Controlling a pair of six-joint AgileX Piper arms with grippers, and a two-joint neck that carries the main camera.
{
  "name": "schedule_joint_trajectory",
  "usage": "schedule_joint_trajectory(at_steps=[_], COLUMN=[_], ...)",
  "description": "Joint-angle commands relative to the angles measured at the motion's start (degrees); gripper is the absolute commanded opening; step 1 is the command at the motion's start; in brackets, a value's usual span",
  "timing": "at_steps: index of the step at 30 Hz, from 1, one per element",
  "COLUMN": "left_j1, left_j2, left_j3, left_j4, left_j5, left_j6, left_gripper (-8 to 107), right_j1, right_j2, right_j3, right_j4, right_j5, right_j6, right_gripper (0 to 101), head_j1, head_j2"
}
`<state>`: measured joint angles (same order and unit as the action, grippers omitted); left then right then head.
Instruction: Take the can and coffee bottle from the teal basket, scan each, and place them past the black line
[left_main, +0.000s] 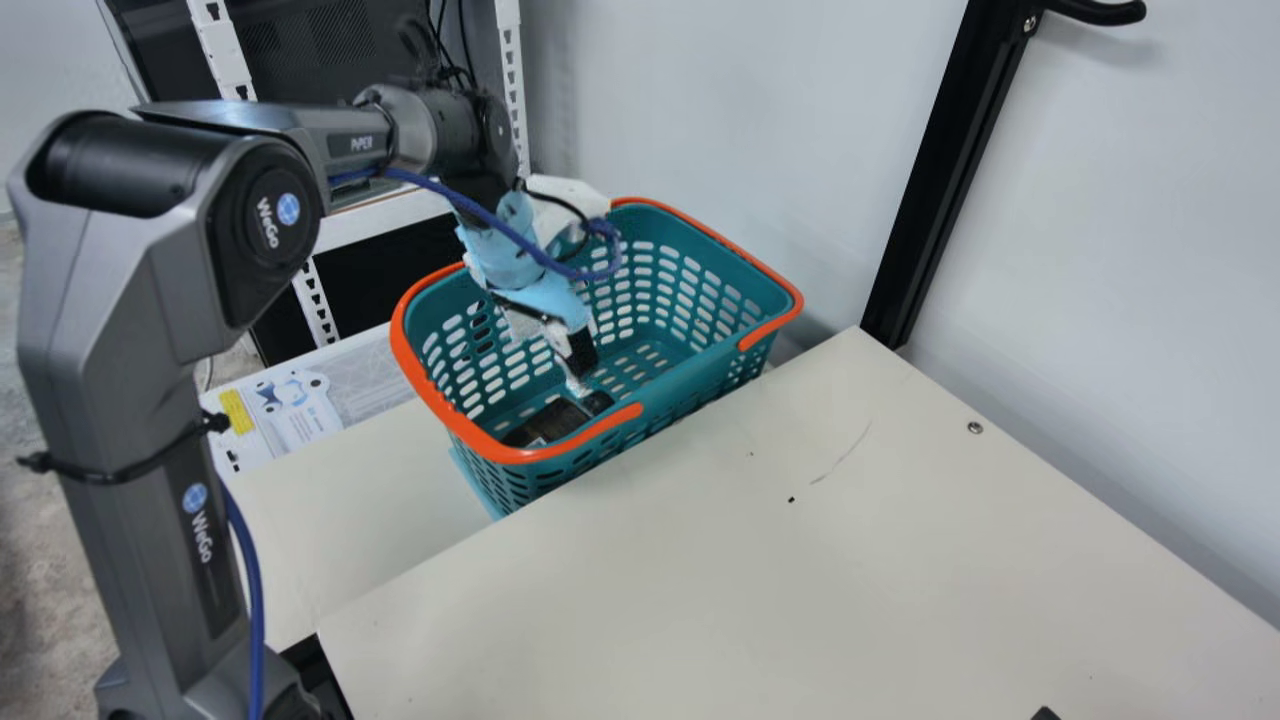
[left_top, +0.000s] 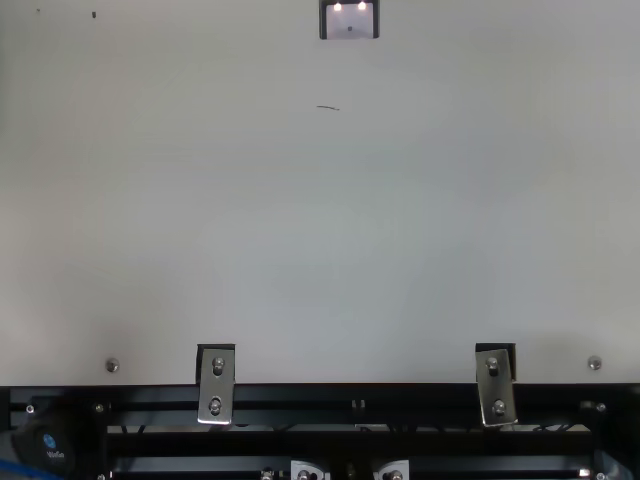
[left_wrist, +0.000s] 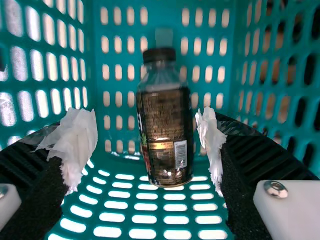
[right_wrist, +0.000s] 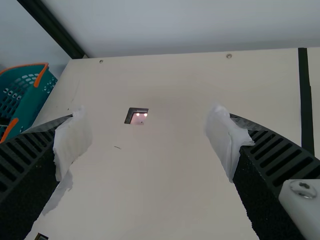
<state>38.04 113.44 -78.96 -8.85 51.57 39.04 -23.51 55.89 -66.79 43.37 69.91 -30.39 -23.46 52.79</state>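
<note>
The fingers (left_wrist: 245, 165) of the left gripper (left_wrist: 146, 135) stand apart, white-wrapped tips to either side of the coffee bottle (left_wrist: 165, 135), with nothing clamped. In the main view the bottle appears to be laid on its side near 7 o'clock inside the teal basket (left_main: 700, 365), its cap (left_wrist: 159, 55) toward about 2 o'clock. A grasp around the body seems to be called for next. If the fingers are closed too shallowly, the smooth, round body may be squeezed out and rolled against the slotted wall. If they are closed off-centre, the bottle may be swung about as it is raised. The orange rim (left_main: 415, 375) could be snagged by cap or wrist if the lift is kept too low.

Farther out, the right gripper (right_wrist: 149, 137) is held over the cream table (left_top: 300, 250), its fingers also parted and nothing gripped. The scanner (left_top: 349, 22) is set at 12 o'clock in the top view; a read could be missed if the barcode is turned away. Beyond it from the basket, the black line (right_wrist: 306, 100) could be undershot by an early release.
</note>
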Motion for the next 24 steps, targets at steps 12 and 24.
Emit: schedule_joint_trajectory(at_steps=[12,24], left_j1=[-2.01,-4.23], left_j2=[4.26,11.37], left_j3=[4.28,-0.86], left_j4=[2.76,5.70], left_j5=[-5.54,-5.07], left_j6=[0.39,-7.39], left_gripper=[90,90], right_j1=[0.00,0.00], right_j2=[0.00,0.00], right_j3=[0.00,0.00], right_j4=[0.00,0.00], right_j5=[0.00,0.00], right_j6=[0.00,0.00], right_gripper=[101,101], head_j1=[-1.53,-1.53], head_j2=[0.97,0.97])
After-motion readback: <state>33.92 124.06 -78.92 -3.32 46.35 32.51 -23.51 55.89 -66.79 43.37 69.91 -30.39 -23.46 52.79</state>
